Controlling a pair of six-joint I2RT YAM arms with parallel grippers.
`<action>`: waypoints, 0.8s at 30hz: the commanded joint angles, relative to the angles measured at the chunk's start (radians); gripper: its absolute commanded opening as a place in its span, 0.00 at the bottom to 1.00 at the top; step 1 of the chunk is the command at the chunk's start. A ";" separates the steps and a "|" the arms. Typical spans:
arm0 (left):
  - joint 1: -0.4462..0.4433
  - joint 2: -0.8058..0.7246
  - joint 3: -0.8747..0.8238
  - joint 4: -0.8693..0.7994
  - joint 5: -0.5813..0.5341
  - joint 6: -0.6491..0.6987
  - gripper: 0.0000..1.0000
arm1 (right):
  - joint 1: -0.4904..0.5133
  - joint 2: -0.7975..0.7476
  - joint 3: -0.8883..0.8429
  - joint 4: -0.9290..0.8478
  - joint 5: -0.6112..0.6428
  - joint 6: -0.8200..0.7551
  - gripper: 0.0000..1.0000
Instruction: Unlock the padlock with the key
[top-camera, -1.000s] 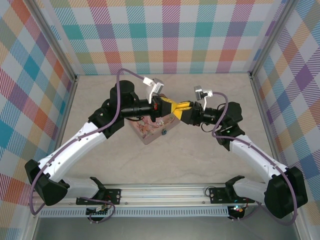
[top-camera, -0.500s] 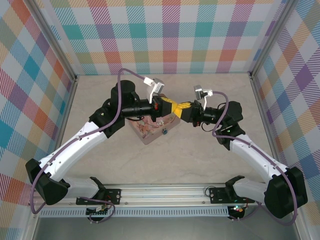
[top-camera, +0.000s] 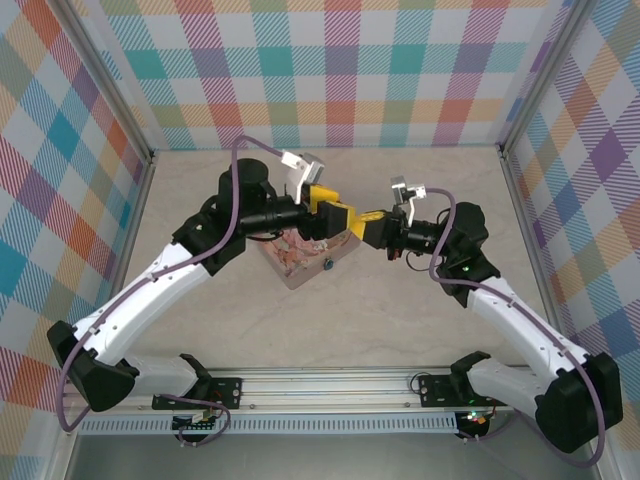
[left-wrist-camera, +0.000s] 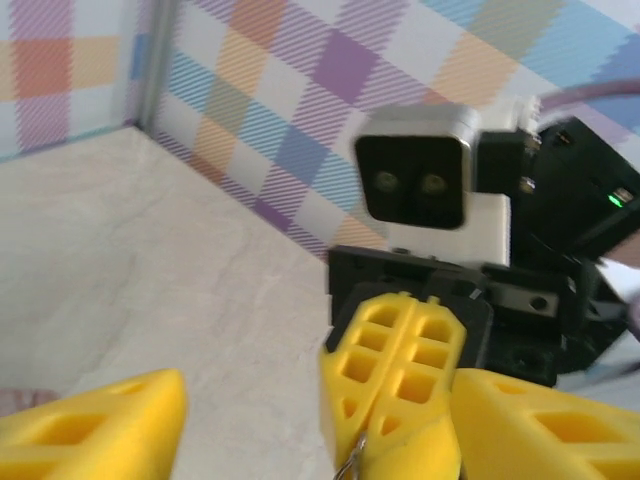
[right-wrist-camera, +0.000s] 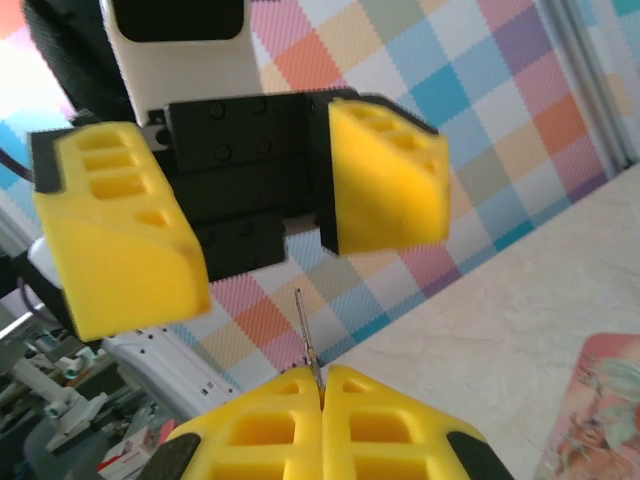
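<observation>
The key (right-wrist-camera: 306, 335) looks a light, stiff, slippery sliver best pinched near its head, as the right gripper (right-wrist-camera: 322, 378) clamps it, while the left gripper (right-wrist-camera: 258, 215) stands with jaws apart.

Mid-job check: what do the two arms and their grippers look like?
The left arm and right arm have white shells with black joints. The left gripper and right gripper carry blocky yellow fingers with cut-out pockets on black bodies. A purple cable trails along each arm.

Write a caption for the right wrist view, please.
Right fingers shut on the key, facing the open left fingers.
</observation>
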 joint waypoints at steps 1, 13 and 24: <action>0.026 -0.063 0.013 -0.116 -0.238 0.005 0.84 | 0.005 -0.047 -0.003 -0.213 0.115 -0.137 0.00; 0.203 -0.049 -0.277 -0.409 -0.642 -0.309 1.00 | 0.005 -0.065 -0.055 -0.439 0.352 -0.229 0.00; 0.253 0.099 -0.434 -0.209 -0.425 -0.391 1.00 | 0.005 -0.042 -0.060 -0.442 0.372 -0.224 0.00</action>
